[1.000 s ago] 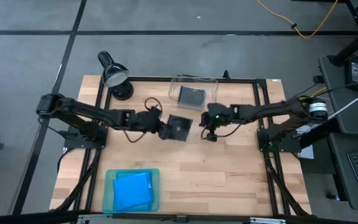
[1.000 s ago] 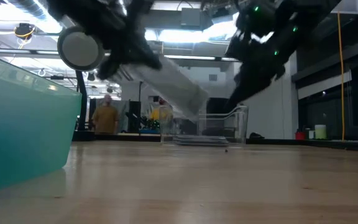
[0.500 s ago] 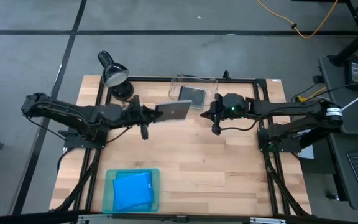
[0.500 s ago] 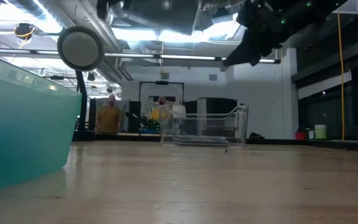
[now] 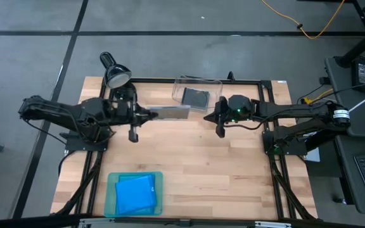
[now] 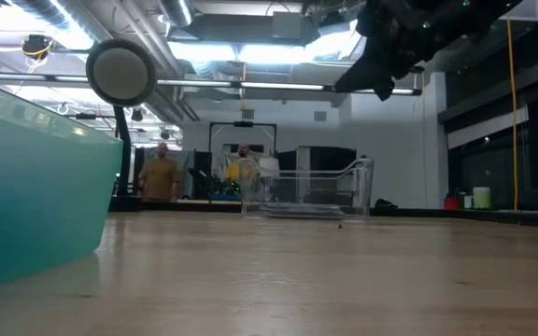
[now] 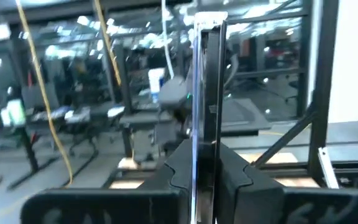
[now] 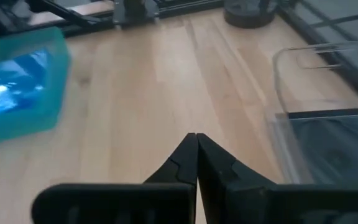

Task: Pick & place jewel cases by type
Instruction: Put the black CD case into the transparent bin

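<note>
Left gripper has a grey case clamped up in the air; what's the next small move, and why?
Probably carry it toward the clear bin and lower it in. The left gripper, jaws shut, holds a dark grey case edge-on above the table, just beside the bin, which already holds another grey case. The right gripper waits shut nearby.
</note>
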Controlling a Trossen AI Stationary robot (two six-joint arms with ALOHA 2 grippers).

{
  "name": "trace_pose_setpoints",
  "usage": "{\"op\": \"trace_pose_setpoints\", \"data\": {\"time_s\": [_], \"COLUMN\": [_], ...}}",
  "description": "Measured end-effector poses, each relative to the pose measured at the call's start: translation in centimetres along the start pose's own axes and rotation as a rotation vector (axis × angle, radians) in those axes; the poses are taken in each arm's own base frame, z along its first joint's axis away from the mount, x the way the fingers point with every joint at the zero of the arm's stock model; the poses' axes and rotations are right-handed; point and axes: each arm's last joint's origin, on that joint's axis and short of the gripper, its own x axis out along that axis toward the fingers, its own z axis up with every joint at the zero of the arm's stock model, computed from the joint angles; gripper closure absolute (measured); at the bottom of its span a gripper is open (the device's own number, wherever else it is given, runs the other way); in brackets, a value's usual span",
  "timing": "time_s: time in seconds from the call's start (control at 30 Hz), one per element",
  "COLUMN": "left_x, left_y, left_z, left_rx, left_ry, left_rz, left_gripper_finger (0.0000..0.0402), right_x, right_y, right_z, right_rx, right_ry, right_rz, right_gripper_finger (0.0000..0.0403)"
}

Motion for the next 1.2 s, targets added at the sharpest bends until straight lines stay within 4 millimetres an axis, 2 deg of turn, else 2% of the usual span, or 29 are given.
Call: {"op": "trace_pose_setpoints", "data": {"time_s": [0.23,0.5,0.77,1.03,1.2], "left_x": [-0.5,-1.4,-1.8,-1.2,-0.4], "left_y": [0.3,0.7,0.0,-1.7,-3.6], "left_z": [3.1,7.0,10.2,11.6,11.3], "left_rx": [0.15,0.32,0.732,1.101,1.332], "left_ry": [-0.039,-0.076,-0.102,0.003,0.102], "left_rz": [-0.046,-0.052,-0.039,0.045,0.08], "left_gripper_finger": [0.0383,0.0383,0.0383,0.0381,0.0384], "right_x": [-0.1,-0.4,-0.4,-0.5,-0.5], "right_y": [0.3,0.5,0.5,0.5,0.4], "right_z": [0.9,1.8,1.8,1.8,1.8], "right_rx": [0.013,0.026,0.027,0.051,0.084], "right_ry": [-0.081,-0.169,-0.175,-0.176,-0.176], "right_rz": [0.094,0.109,0.107,0.108,0.101], "right_gripper_finger": [0.0395,0.0395,0.0395,0.0395,0.0395]}}
